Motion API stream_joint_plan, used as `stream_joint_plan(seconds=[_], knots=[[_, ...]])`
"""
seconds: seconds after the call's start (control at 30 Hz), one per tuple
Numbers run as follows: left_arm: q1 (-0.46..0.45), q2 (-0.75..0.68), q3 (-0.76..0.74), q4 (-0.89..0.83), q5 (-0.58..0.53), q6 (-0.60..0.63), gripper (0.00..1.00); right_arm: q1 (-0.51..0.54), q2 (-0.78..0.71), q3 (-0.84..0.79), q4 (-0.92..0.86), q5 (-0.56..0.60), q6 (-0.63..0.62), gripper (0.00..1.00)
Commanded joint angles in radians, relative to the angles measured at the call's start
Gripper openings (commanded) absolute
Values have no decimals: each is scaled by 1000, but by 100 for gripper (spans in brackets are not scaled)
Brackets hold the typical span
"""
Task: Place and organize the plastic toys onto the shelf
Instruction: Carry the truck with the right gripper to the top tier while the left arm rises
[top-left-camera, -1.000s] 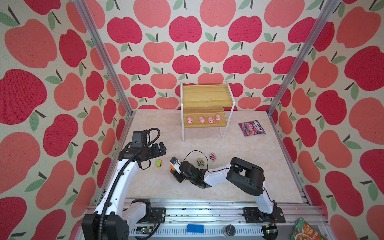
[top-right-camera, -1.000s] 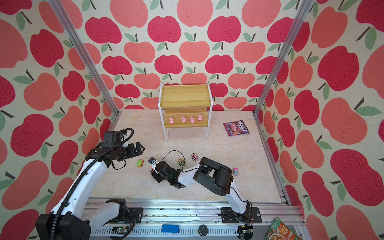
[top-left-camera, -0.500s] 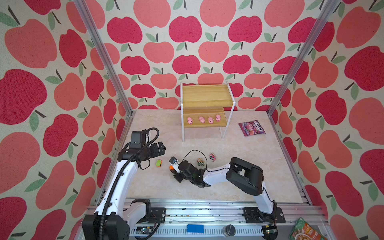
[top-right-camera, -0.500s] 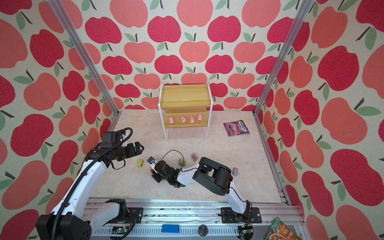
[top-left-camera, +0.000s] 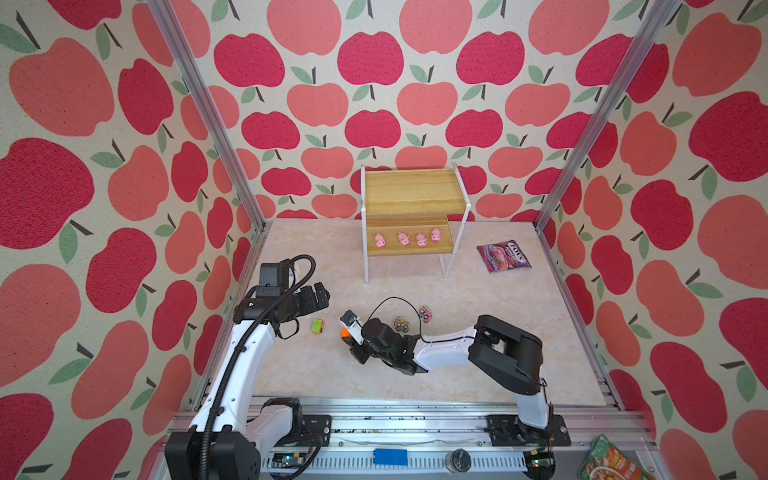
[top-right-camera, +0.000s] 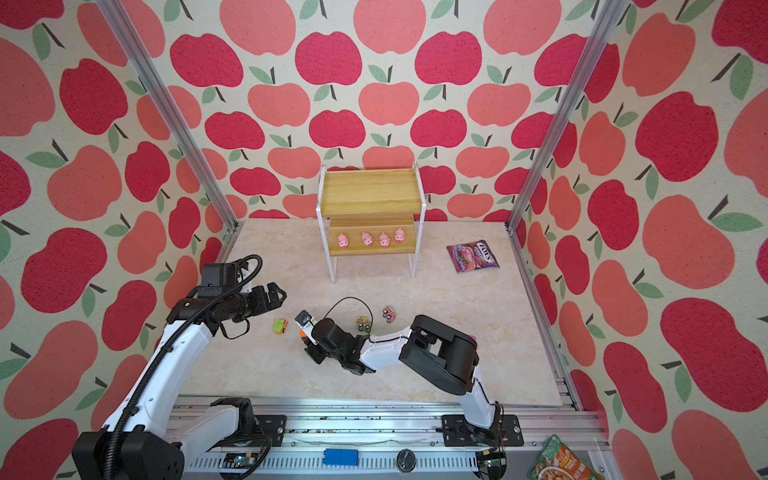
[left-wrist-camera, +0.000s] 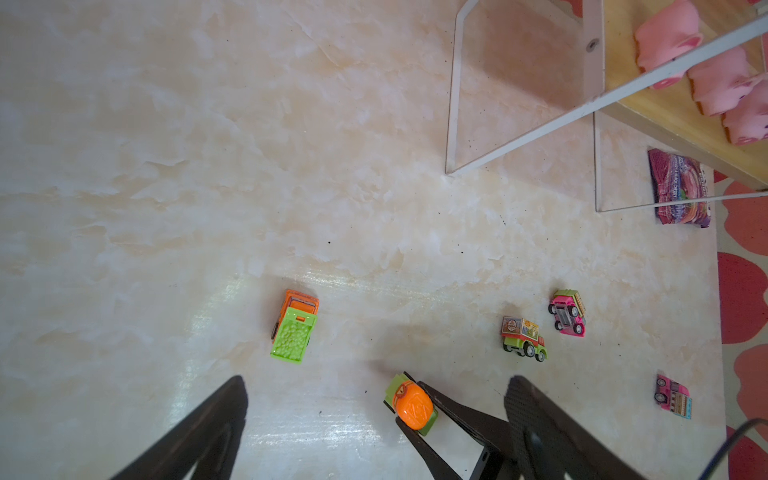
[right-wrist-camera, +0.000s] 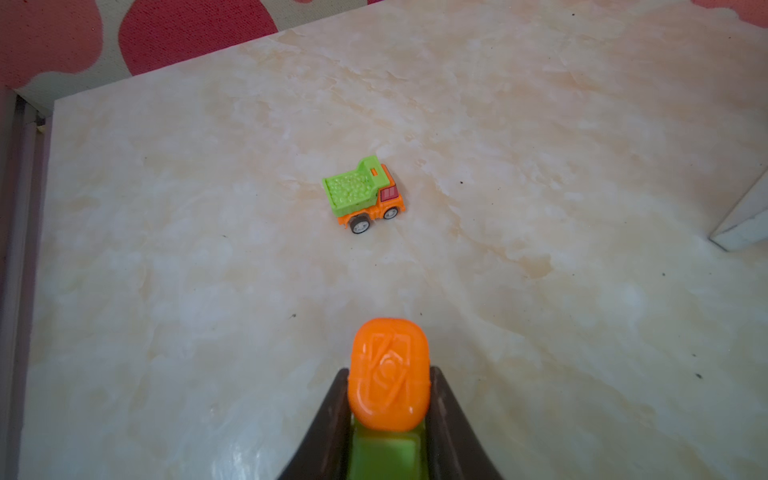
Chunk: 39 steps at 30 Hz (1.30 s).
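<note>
My right gripper (right-wrist-camera: 388, 374) is shut on an orange-and-green toy car (right-wrist-camera: 388, 370), low over the floor at front centre (top-left-camera: 345, 331). A green-and-orange dump truck (top-left-camera: 318, 326) stands just left of it. My left gripper (top-left-camera: 322, 293) hangs open and empty above and behind the dump truck (left-wrist-camera: 293, 328). To the right on the floor sit a striped green car (top-left-camera: 401, 323) and a pink car (top-left-camera: 425, 313); another pink car (left-wrist-camera: 673, 397) lies farther right. The shelf (top-left-camera: 411, 191) stands at the back, with several pink pigs (top-left-camera: 403, 239) in a row on its lower board.
A purple candy bag (top-left-camera: 503, 257) lies flat to the right of the shelf. Apple-patterned walls and aluminium posts (top-left-camera: 208, 108) close in the marble floor. A black cable (top-left-camera: 395, 300) loops over my right wrist. A snack bag (top-left-camera: 611, 461) lies outside the front rail.
My right gripper still holds the orange-and-green car and has barely moved. The left arm has barely moved.
</note>
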<state>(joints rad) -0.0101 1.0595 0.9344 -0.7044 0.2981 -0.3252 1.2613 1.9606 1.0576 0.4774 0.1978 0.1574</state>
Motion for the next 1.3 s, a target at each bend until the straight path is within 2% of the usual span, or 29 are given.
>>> stream_joint_plan(seconds=[0.0, 0.17, 0.3, 0.47, 0.6, 0.8, 0.97, 1.1, 1.27], knots=[[6, -30, 32, 27, 36, -51, 99, 0, -123, -1, -81, 23, -16, 21], [2, -13, 115, 36, 45, -92, 99, -48, -273, 76, -319, 44, 0, 20], [-10, 13, 208, 50, 46, -101, 99, -155, -401, 155, -509, 19, 19, 20], [-48, 67, 320, 66, 40, -72, 99, -262, -491, 326, -714, -34, -3, 20], [-131, 114, 402, 80, -3, 9, 99, -346, -501, 480, -836, -61, -22, 20], [-285, 224, 510, 57, -44, 205, 99, -459, -430, 723, -956, -37, -73, 20], [-387, 252, 518, 102, -31, 370, 99, -548, -319, 893, -1019, -34, -85, 20], [-417, 237, 472, 144, 14, 443, 99, -614, -204, 1029, -1082, -18, -81, 20], [-427, 192, 387, 226, 43, 457, 99, -668, -81, 1177, -1143, 8, -78, 21]])
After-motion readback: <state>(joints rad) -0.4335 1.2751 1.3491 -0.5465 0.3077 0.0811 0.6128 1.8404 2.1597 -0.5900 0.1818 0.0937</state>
